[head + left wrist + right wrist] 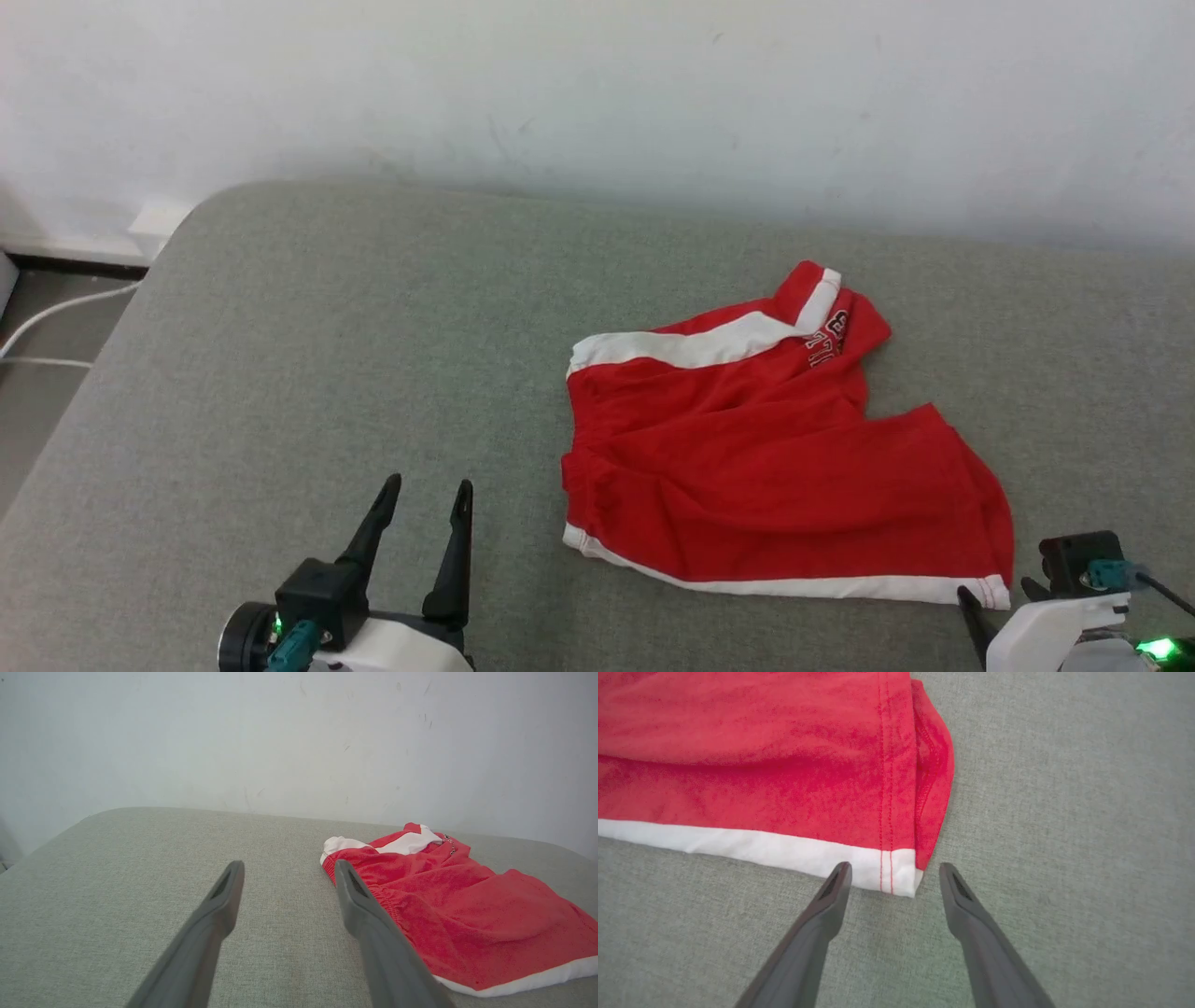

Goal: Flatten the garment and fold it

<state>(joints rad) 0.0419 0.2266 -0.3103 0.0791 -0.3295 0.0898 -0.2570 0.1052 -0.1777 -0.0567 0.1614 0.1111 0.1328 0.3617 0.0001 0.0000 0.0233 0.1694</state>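
The garment (747, 457) is a pair of red shorts with white stripes, lying rumpled on the grey cushioned surface, right of centre. Its far leg is bunched, with lettering (826, 338) showing. My left gripper (428, 485) stands open to the left of the waistband, apart from it. In the left wrist view the garment (467, 914) lies just right of the open left gripper (288, 865). My right gripper (994, 590) is at the garment's near right corner. In the right wrist view the open right gripper (895, 865) has the white hem corner (901, 877) of the garment (784, 765) between its fingertips.
The grey fabric surface (280, 373) runs back to a white wall (560, 93). Its rounded left edge drops to a floor with a white cable (56, 317). Bare fabric lies left of the shorts and right of the hem corner (1064, 858).
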